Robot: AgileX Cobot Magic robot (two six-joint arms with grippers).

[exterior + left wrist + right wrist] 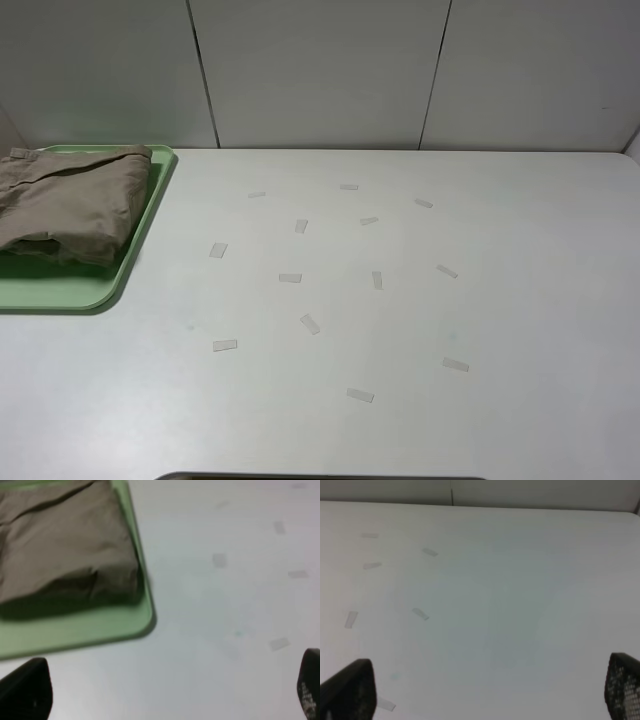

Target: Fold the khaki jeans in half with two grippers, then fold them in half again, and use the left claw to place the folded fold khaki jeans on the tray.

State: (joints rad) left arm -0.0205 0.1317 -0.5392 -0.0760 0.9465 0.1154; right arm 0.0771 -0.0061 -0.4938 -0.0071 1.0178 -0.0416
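The khaki jeans lie folded into a thick bundle on the pale green tray at the table's far left. The left wrist view shows the same khaki jeans on the tray, with my left gripper open above the bare table beside the tray's corner, nothing between its fingers. My right gripper is open over the white table with nothing between its fingertips. Neither arm appears in the exterior high view.
Several small strips of clear tape are stuck across the middle of the white table. Grey wall panels stand behind the table's far edge.
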